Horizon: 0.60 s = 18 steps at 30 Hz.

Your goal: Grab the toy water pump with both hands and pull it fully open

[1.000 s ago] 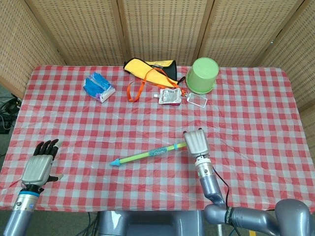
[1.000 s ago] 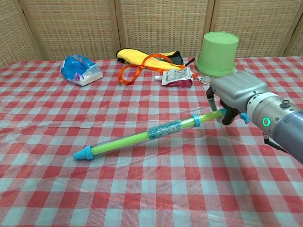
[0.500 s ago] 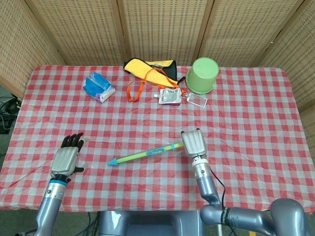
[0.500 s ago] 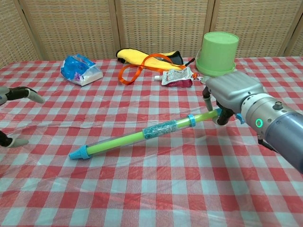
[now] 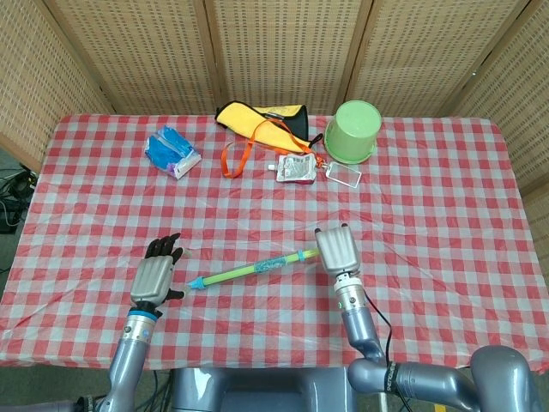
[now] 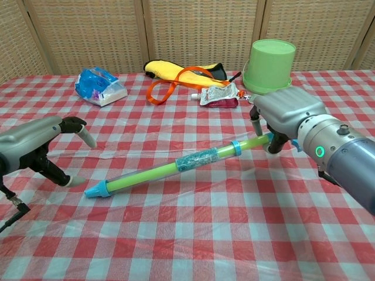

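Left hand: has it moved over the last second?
Yes. The left hand has come in from the table's left edge toward the toy water pump's blue tip, fingers apart.

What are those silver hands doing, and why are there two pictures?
Those are a robot's two hands, on long metal arms. One picture looks down from its head; the other looks forward from its chest.

On the checked table lies a long green toy water pump with a blue tip. The right hand holds one end of it. The left hand is open beside the blue tip, not holding anything yet.

Further back sit a green bucket, a yellow bag with an orange strap, a small drink pouch and a blue packet.
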{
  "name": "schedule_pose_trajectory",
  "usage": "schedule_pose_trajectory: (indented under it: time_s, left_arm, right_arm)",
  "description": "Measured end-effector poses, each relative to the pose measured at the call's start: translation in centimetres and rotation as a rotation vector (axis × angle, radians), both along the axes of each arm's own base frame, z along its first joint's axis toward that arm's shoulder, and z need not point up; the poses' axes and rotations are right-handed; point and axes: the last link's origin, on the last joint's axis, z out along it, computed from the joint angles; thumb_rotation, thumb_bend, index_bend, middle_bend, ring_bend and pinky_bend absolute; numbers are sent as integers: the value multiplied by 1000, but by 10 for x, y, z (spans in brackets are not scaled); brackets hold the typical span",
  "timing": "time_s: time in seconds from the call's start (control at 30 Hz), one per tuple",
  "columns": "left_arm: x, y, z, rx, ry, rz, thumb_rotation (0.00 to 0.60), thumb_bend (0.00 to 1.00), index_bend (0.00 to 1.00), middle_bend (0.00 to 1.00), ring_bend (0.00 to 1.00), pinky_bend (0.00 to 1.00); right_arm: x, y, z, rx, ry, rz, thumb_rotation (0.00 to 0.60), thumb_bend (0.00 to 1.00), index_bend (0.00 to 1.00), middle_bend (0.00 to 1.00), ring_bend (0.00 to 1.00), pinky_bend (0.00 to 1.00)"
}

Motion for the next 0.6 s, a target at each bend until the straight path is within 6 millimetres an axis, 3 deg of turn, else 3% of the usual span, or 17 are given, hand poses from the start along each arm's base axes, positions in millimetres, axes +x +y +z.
schedule_pose_trajectory:
  time_s: [0.6]
  left_arm:
    - [13, 0, -40, -18, -44, 50, 600, 238, 411, 0, 0, 0]
  right_arm:
    - [1, 1, 1, 7, -17, -16, 600, 593, 675, 1000, 906, 590]
